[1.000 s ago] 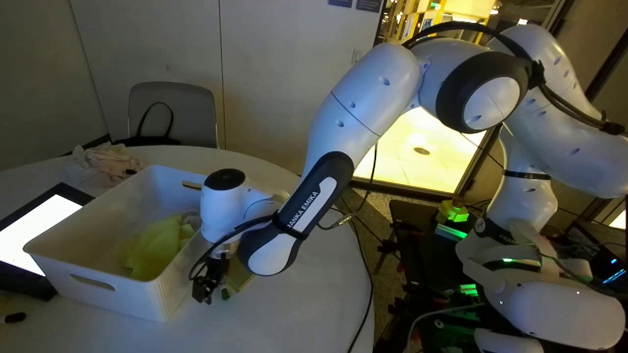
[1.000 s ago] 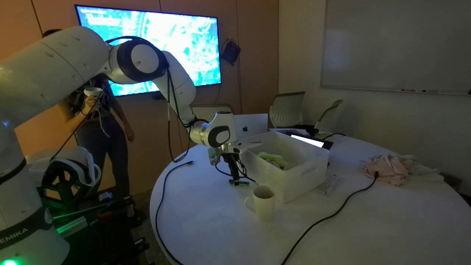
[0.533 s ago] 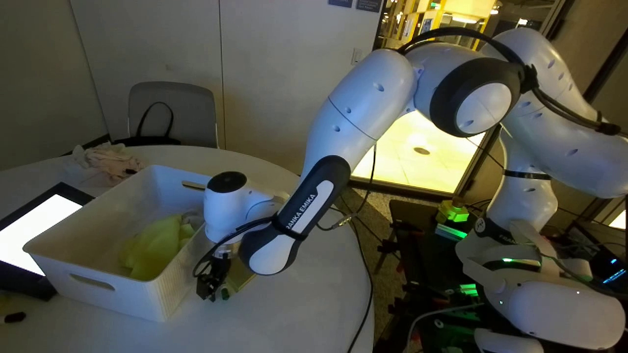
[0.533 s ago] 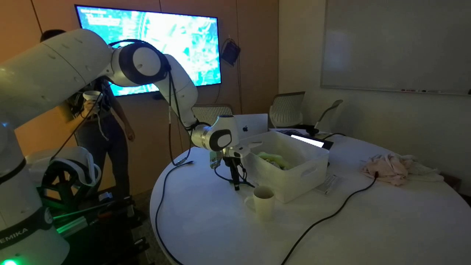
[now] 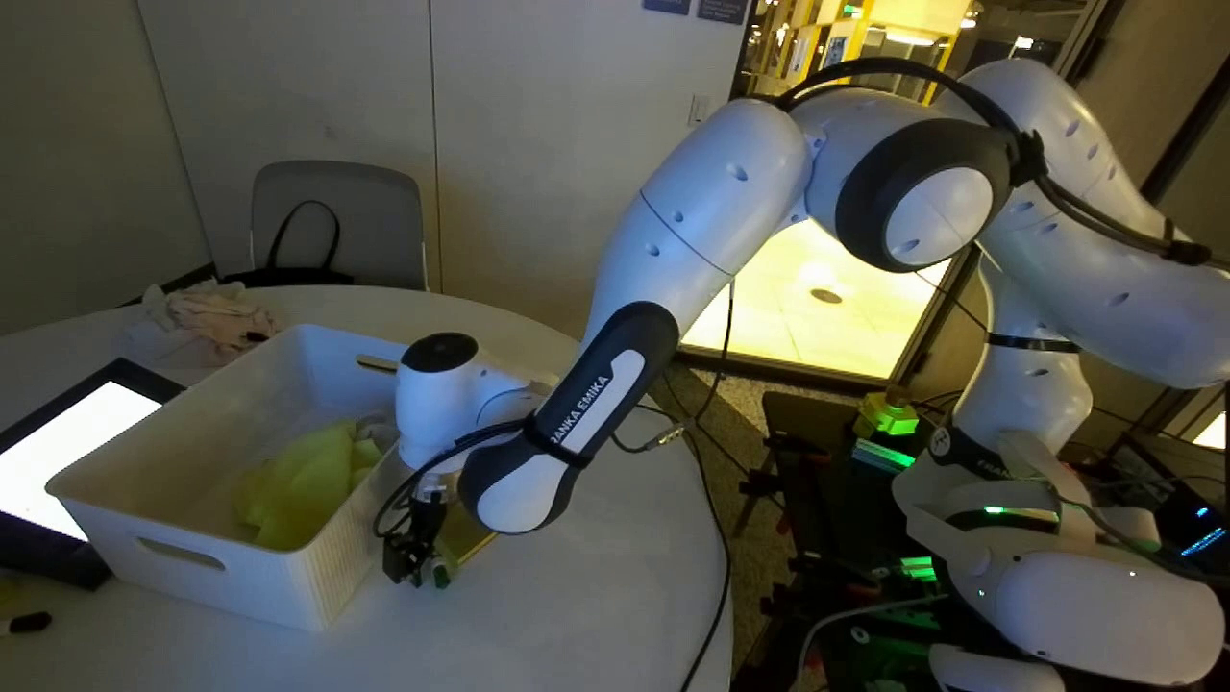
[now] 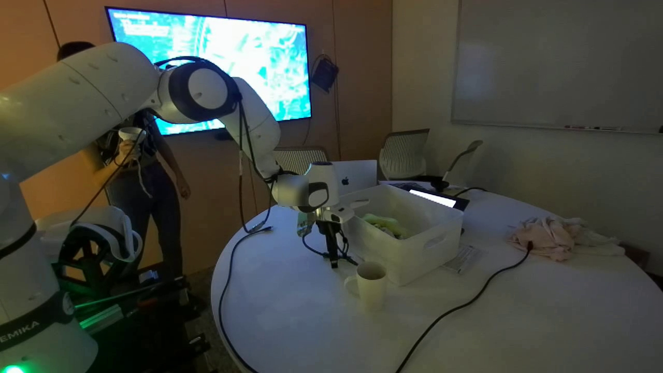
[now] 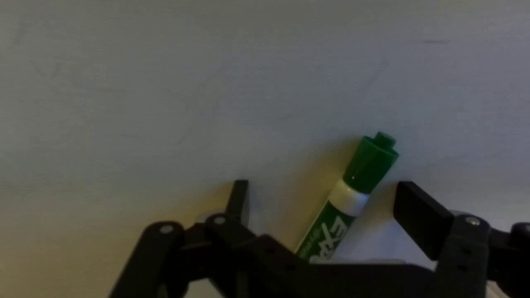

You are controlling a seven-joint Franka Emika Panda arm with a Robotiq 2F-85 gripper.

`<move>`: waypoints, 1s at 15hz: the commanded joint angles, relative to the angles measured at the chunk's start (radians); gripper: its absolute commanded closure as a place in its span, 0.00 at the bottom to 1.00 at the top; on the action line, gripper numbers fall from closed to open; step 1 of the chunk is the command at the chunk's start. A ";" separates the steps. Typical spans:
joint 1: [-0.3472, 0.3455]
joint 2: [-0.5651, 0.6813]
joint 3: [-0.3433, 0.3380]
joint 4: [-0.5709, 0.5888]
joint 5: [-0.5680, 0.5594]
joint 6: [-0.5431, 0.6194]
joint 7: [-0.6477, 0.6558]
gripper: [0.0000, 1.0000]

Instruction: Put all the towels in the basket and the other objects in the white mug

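We see the gripper [image 7: 326,203] with fingers apart, the marker [image 7: 350,196] slanting between them, a gap either side, on the table [image 7: 145,103]: green cap, white band, white lettering on green, its lower end hidden.

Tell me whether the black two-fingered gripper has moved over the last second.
Yes: in an exterior view, the black two-fingered gripper sits slightly lower in the picture, judged against the white cylindrical mug.

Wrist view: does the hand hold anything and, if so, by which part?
Nothing is held: the hand is open, with visible gaps either side of the green marker.
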 commanded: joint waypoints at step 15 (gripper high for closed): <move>0.048 -0.063 -0.042 -0.013 -0.053 -0.206 0.049 0.95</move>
